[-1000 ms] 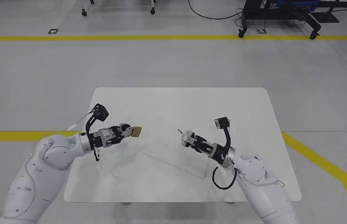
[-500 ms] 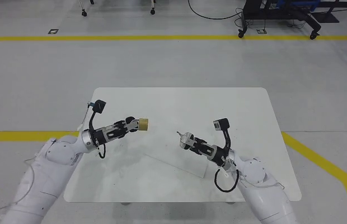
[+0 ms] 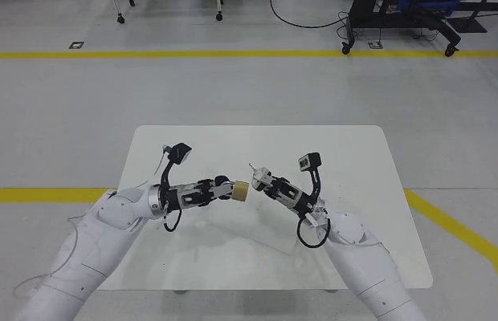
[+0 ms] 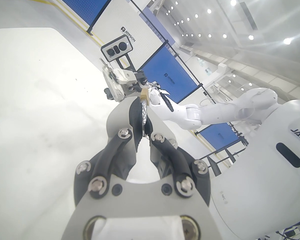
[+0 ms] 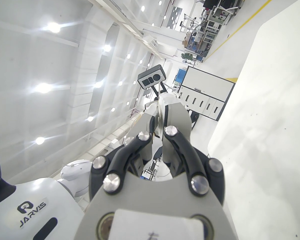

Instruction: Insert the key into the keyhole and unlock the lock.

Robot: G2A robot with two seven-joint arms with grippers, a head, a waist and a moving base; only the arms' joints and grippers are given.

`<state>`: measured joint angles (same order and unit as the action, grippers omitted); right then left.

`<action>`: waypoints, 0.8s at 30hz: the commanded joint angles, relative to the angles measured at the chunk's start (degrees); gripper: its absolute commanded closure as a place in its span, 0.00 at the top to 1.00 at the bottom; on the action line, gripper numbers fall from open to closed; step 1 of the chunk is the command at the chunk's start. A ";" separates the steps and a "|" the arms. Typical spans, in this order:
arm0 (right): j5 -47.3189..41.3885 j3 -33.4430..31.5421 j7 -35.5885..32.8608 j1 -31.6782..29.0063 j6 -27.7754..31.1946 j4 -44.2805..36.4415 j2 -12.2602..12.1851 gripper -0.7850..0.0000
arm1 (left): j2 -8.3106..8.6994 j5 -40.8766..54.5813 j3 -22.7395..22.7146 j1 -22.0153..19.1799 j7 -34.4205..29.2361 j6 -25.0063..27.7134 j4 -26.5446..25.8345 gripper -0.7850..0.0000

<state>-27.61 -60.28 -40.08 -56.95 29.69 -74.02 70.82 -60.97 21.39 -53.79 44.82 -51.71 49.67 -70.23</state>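
Observation:
Above the middle of the white table (image 3: 353, 152), my left gripper (image 3: 226, 190) is shut on a brass padlock (image 3: 241, 191) whose body points toward the other arm. The left wrist view has my left gripper (image 4: 143, 107) clamped on the silver shackle, with the brass padlock (image 4: 144, 95) jutting past the fingertips. My right gripper (image 3: 260, 176) sits just right of the padlock, shut on a small key (image 3: 251, 168). Seen from the right wrist, the key (image 5: 161, 116) is a thin edge pinched in my right gripper (image 5: 160, 112). Padlock and key are very close; whether they touch is unclear.
A faint rectangular sheet (image 3: 253, 229) lies flat on the table below the grippers. The table's rounded edges (image 3: 144, 132) drop off to grey floor with yellow lines (image 3: 233, 54). Both forearms angle in from the near side.
Both arms have swung inward. The left gripper carried the padlock right to the table's middle, while the right gripper brought the key left and farther back, closing the gap.

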 commanded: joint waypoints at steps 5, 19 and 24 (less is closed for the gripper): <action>-2.63 0.76 -3.77 0.36 0.91 0.32 0.41 0.00 | -0.36 -5.83 0.11 -0.37 2.86 -0.58 0.80 0.00; -6.61 1.35 -13.15 -0.03 0.94 -0.66 0.68 0.00 | -1.45 -1.95 1.87 0.16 3.68 -1.34 2.24 0.00; -8.05 -0.14 -15.22 -1.61 6.04 -2.49 0.50 0.00 | -2.30 23.26 2.98 -0.79 -9.67 -6.77 5.92 0.00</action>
<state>-34.97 -59.85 -54.29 -57.94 33.96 -76.00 71.43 -63.08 36.76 -50.83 44.52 -56.97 44.80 -65.43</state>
